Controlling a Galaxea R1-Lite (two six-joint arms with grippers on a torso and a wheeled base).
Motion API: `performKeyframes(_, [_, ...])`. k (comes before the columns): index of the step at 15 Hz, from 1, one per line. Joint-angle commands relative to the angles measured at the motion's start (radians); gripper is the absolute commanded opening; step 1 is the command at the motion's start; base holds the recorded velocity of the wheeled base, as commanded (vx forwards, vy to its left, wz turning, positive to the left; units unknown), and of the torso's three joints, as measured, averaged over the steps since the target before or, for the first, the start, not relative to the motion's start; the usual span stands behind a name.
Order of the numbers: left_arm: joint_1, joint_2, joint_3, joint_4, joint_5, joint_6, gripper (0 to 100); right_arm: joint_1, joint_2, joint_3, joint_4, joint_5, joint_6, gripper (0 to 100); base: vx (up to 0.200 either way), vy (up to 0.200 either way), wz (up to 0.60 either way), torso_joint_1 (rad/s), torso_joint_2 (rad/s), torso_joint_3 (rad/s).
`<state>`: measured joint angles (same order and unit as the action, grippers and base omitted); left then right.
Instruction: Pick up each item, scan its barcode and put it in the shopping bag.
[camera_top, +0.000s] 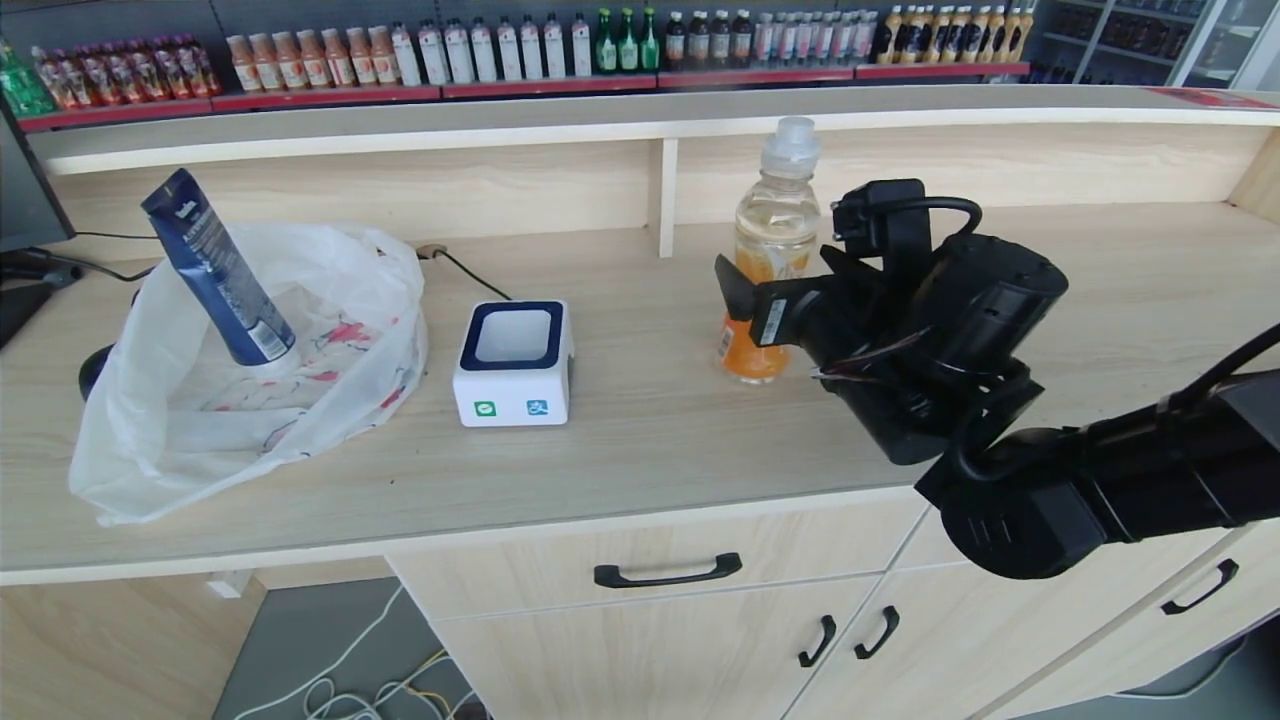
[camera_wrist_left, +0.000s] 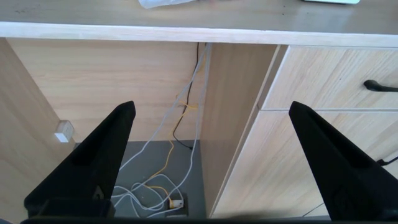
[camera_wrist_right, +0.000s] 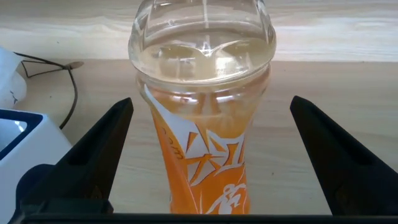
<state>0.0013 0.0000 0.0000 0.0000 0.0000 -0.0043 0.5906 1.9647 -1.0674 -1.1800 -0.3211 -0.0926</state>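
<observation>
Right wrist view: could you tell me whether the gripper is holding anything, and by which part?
Nothing is held. The right gripper is open, straddling the bottle at label height without touching it.

- Orange drink bottle (camera_top: 775, 215): in the head view, its lower right flank is hidden behind the right gripper (camera_wrist_right: 211, 104). In the right wrist view, the cap and base are cut off by the picture's edges.
- Right gripper: finger roots cut off in the right wrist view. In the head view one finger (camera_top: 735, 288) shows; the second cannot be made out.
- Left gripper (camera_wrist_left: 211, 104): finger roots cut off at the picture's edge.
- Scanner (camera_top: 514, 362): in the right wrist view, a corner shows and the rest is cut off.
- Dark round object (camera_top: 92, 372): mostly hidden behind the shopping bag (camera_top: 180, 440); kind cannot be told.
- Blue tube (camera_top: 215, 270): foot sunk among the bag's folds.
- Shelf bottles (camera_top: 620, 42): labels too small to tell.
- Drawer handle (camera_wrist_left: 380, 86): cut off by the picture's edge.
</observation>
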Motion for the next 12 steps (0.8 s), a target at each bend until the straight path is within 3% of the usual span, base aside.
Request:
performKeyframes(1, [0.0, 0.0, 0.0, 0.0, 0.0, 0.0, 100, -0.006, 0.036, -0.032, 0.0, -0.001, -0.001, 100, 0.0, 0.0, 0.0, 0.0, 0.0, 0.0])
performKeyframes(12, [0.0, 0.0, 0.0, 0.0, 0.0, 0.0, 100, -0.058, 0.118, -0.18, 0.002, 0.014, -0.016, 100, 0.0, 0.0, 0.0, 0.0, 0.0, 0.0])
